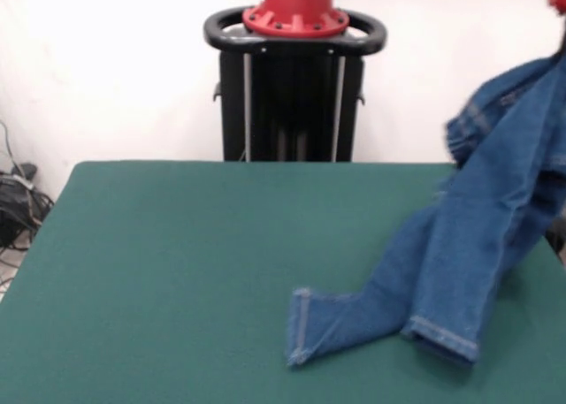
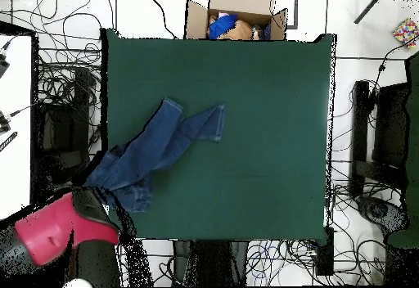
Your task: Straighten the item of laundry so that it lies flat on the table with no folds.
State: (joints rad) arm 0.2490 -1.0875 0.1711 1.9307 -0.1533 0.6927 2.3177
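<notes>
The blue denim jeans (image 1: 478, 245) hang from the upper right of the front view. Their waist end (image 1: 508, 112) is lifted well above the green table (image 1: 177, 262). Both hemmed legs trail down onto the cloth, one hem to the left (image 1: 301, 326) and one nearer the front (image 1: 442, 338). In the overhead view the jeans (image 2: 159, 141) stretch from the table's lower left edge toward its middle. My gripper (image 2: 98, 203), at the end of the red and black arm (image 2: 57, 229), is over that edge, shut on the waist end. The grip itself is hidden.
The robot's black pedestal (image 1: 292, 86) stands behind the table's far edge. An open cardboard box (image 2: 236, 16) with coloured items sits beyond the table's opposite edge in the overhead view. Cables (image 2: 57, 96) and dark equipment (image 2: 385, 137) lie on the floor on both sides.
</notes>
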